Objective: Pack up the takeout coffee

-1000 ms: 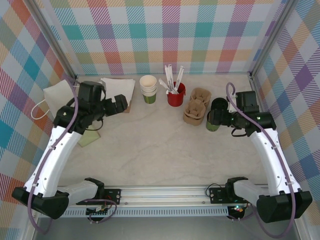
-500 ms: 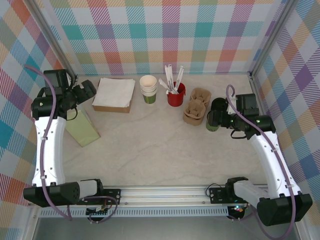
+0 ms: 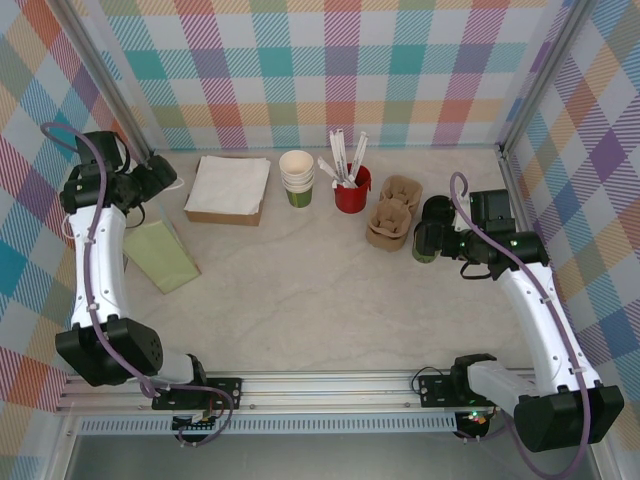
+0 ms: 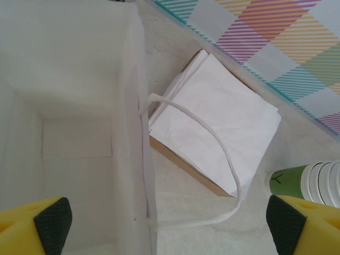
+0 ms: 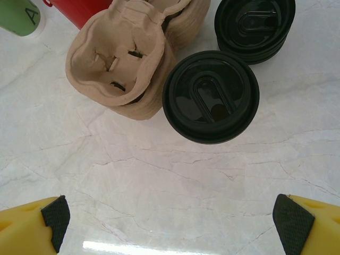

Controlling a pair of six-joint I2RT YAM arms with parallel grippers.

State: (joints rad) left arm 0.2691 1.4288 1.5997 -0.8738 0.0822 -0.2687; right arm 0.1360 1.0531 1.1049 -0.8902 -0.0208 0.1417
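We locate the takeout coffee (image 5: 211, 96) upright on the counter (image 5: 159, 175), upper centre of the right wrist view, straight ahead of the right end effector (image 5: 172, 220), the nearer one, spread wide, empty.

We are seeing right gripper (image 3: 445, 243) hovering just beside takeout coffee (image 3: 426, 243); cardboard cup carriers (image 3: 390, 225) sitting just left of it; left gripper (image 3: 160, 180) hanging far-left near napkin stack (image 3: 230, 185).
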